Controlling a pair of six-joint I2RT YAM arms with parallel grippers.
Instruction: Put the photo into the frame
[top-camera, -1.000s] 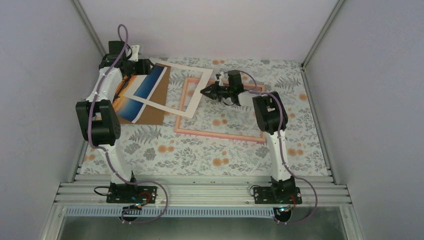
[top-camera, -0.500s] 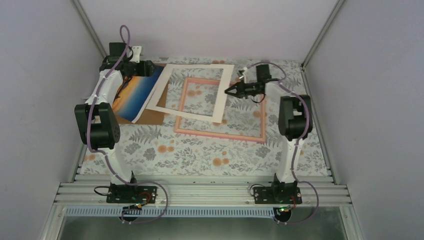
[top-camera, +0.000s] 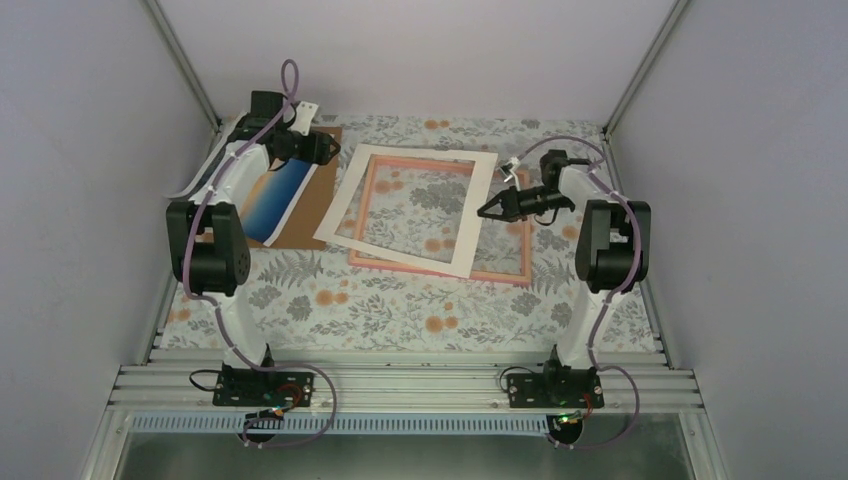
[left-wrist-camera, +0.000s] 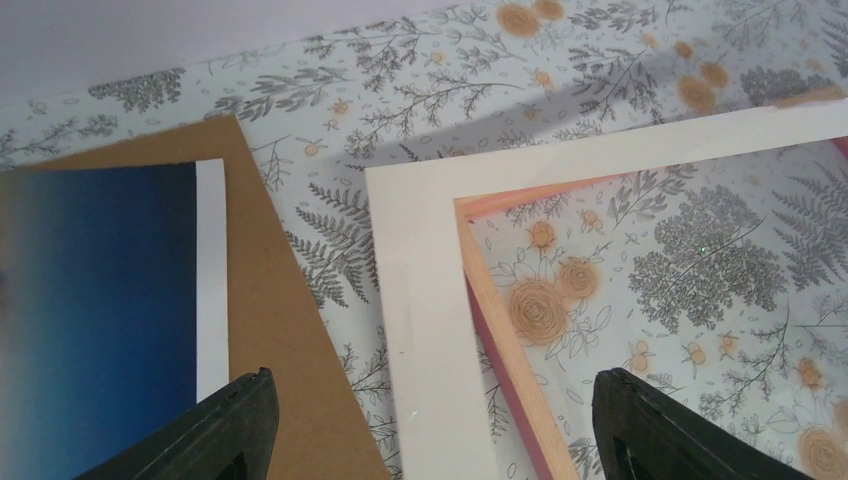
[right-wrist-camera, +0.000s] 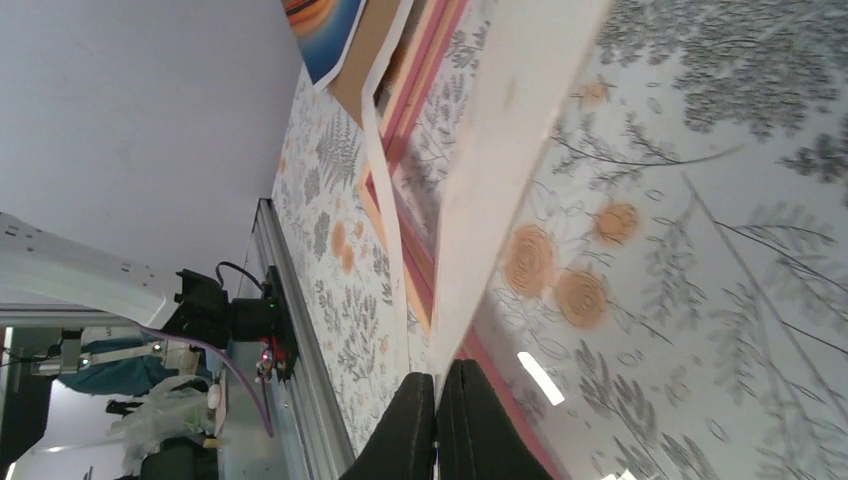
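Photo (top-camera: 276, 194), blue-to-orange sunset, white border

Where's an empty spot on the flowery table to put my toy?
Free: the flowery strip between the near edge of the pink frame and the metal rail. Crowded: far left holds cardboard, photo and left gripper; the middle has the white mat, pinched by the right gripper.
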